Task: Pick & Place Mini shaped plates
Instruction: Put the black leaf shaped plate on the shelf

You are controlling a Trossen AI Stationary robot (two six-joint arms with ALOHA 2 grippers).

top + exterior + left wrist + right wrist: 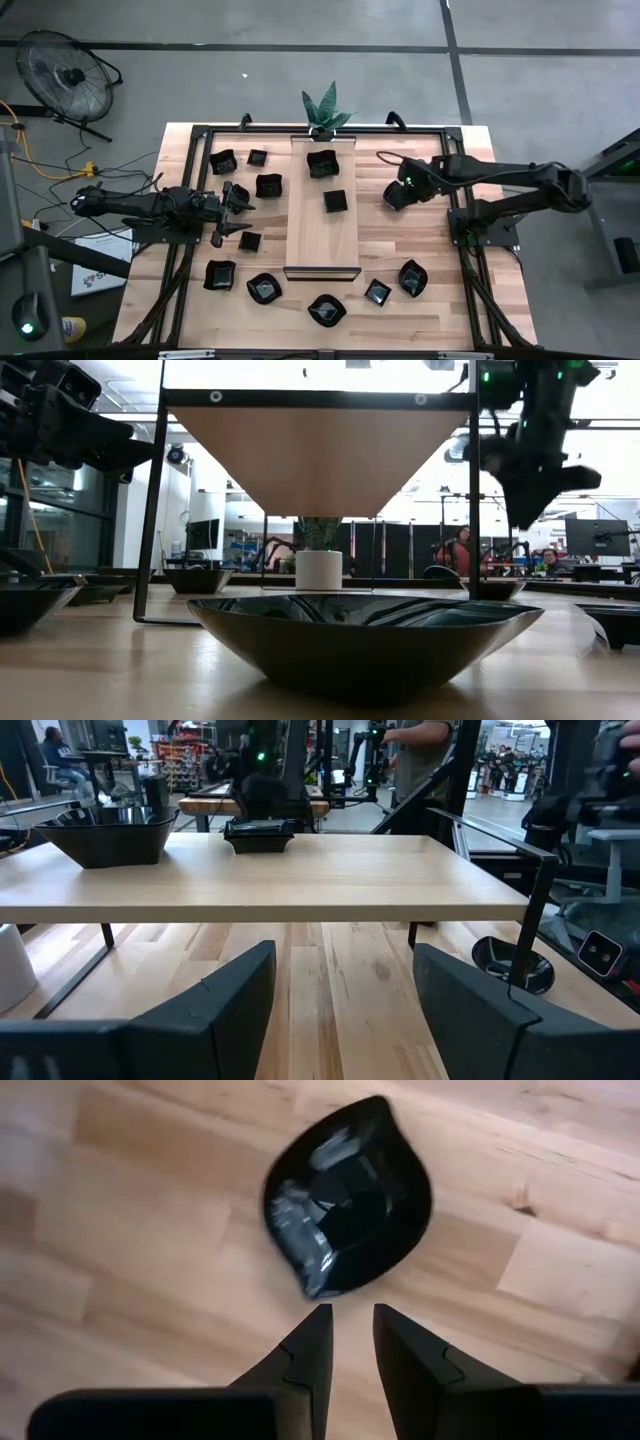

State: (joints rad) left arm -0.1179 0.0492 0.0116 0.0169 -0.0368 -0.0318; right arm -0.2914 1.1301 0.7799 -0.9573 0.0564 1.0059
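Several glossy black mini plates lie on the wooden table point(400, 250) around a raised pale board point(320, 235), on which two plates stand point(322, 162) point(335, 201). My right gripper point(397, 190) points down above a leaf-shaped plate point(347, 1198) that lies flat on the table right of the board. Its fingers point(350, 1320) stand a narrow gap apart and clear of the plate; the low view point(522, 510) shows them well above the table. My left gripper point(235, 210) is partly open and empty left of the board, pointing level at it point(340, 1010).
A potted plant point(325, 110) stands at the board's far end. Loose plates lie at the far left point(222, 160) point(268, 185) and along the near side point(264, 288) point(327, 309) point(412, 277). A black frame point(200, 135) borders the table. One plate fills the low view's foreground point(365, 635).
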